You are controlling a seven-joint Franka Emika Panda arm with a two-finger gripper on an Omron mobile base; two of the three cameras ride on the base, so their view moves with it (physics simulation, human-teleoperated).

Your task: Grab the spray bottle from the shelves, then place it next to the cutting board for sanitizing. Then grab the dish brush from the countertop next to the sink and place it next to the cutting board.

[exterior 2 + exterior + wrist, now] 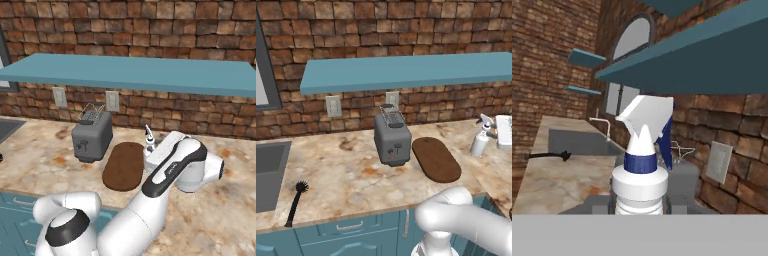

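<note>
spray bottle (pixel 479 141) stands on the counter (pixel 346 175) just right of the cutting board (pixel 436 158). i can't tell whether my gripper (pixel 502 131) pinches it. next i judge: let go, then fetch the dish brush (pixel 296 202) beside the sink (pixel 268 172).

I see the marbled bench (pixel 351 185), toaster (pixel 392 140) beside cutting board (pixel 436 159), spray bottle (pixel 480 140) right of it, dish brush (pixel 296 202) by the sink (pixel 271 170)
</note>
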